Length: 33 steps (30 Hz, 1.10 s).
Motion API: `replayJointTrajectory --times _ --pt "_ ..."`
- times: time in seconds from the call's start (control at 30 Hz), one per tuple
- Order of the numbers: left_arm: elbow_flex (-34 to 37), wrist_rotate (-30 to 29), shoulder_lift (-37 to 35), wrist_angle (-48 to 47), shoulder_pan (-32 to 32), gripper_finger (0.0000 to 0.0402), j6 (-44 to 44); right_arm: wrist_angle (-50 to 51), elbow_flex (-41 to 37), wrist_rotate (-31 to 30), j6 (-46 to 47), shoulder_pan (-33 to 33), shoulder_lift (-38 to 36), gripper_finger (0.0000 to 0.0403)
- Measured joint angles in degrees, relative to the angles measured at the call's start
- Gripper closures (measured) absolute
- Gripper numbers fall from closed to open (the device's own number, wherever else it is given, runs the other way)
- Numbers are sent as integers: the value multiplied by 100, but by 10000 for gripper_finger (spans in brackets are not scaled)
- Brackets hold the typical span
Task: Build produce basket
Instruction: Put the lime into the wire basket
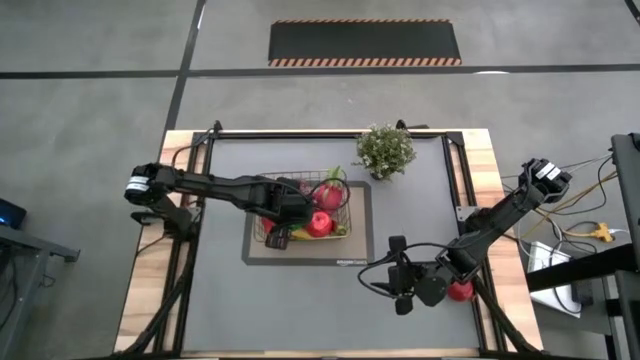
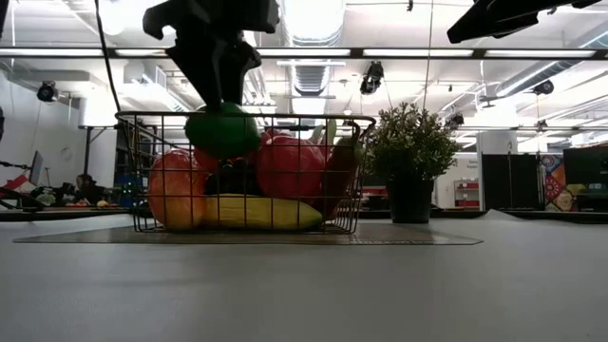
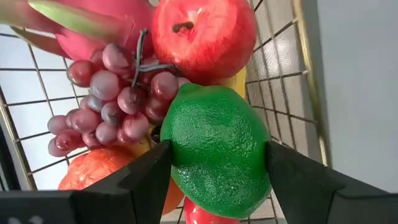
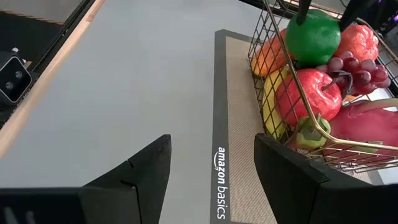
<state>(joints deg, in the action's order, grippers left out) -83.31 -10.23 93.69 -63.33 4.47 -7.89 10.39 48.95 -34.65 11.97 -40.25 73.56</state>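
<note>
Overhead, left jaws over basket (image 1: 262,238) hidden — wrist view: pinching green lime (image 3: 217,149); right jaws spread.

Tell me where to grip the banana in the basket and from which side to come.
Hedged: the banana lies flat along the basket floor under an apple and the lime, which the left gripper holds. Come from above and pinch across its narrow width at an exposed end; the wire walls block any sideways approach.
</note>
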Motion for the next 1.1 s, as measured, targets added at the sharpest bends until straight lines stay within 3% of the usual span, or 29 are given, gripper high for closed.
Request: replayJointTrajectory --times 0.7,1.1 --pt "28 -110 22 122 4 169 -18 -42 -2 12 80 -1 0 189" --pt "28 -120 24 118 15 104 -14 -39 -2 18 195 -1 0 188"
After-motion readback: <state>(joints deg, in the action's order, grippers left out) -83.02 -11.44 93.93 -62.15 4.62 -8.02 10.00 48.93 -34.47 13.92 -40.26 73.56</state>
